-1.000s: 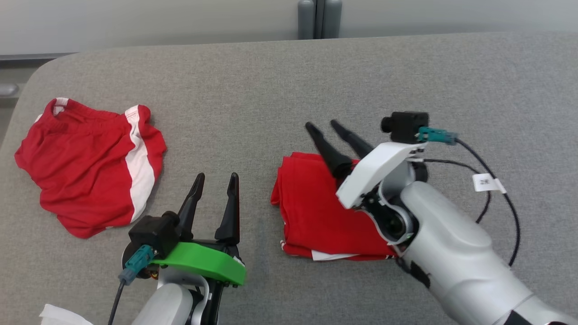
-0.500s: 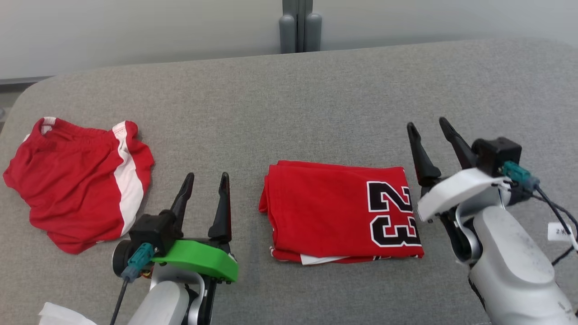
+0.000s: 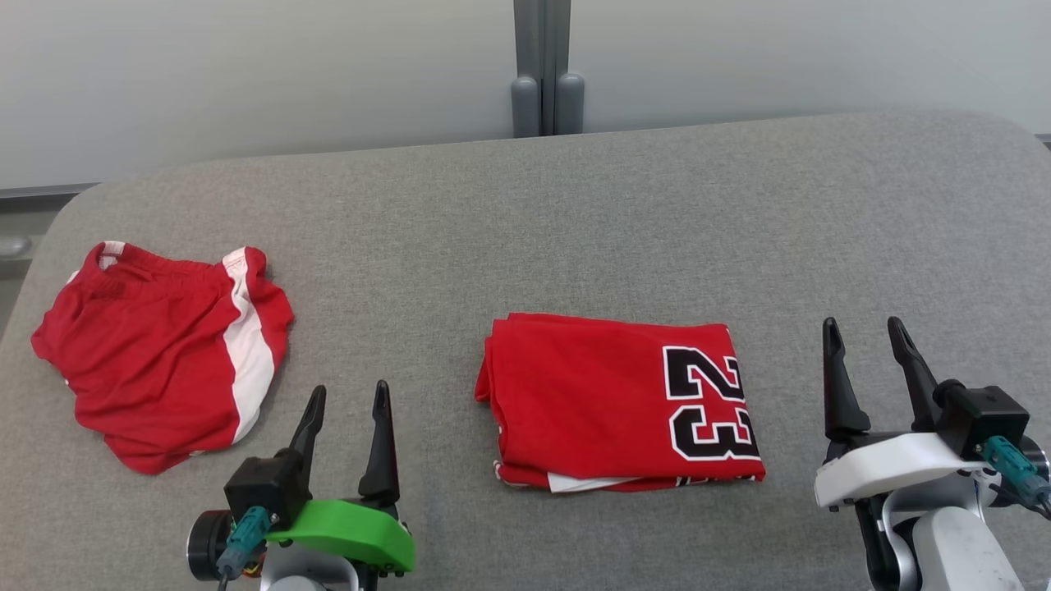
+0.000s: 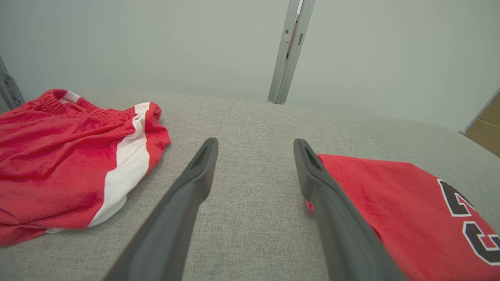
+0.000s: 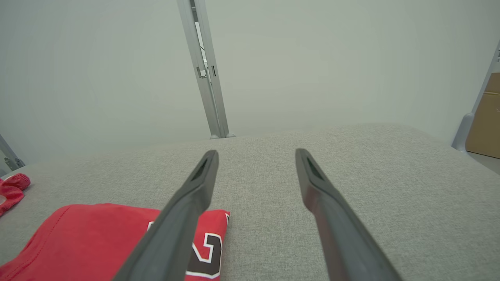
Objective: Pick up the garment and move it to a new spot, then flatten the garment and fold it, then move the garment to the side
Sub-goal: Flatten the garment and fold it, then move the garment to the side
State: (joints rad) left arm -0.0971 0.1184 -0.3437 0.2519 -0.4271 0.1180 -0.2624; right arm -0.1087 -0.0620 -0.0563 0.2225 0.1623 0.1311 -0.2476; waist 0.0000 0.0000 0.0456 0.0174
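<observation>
The right gripper had been drawn back off the folded garment to the near right of the surface. The number "23", black with a white outline, could be read at the red garment's right end; no other writing could be made out. The garment was laid flat and folded at the middle of the grey fabric-covered table, between the two grippers. Red shorts with a white stripe were left crumpled at the left. A pale wall and a grey metal upright were seen behind. The fingers of the left gripper and of the right were spread wide; nothing was held or touched by either.
</observation>
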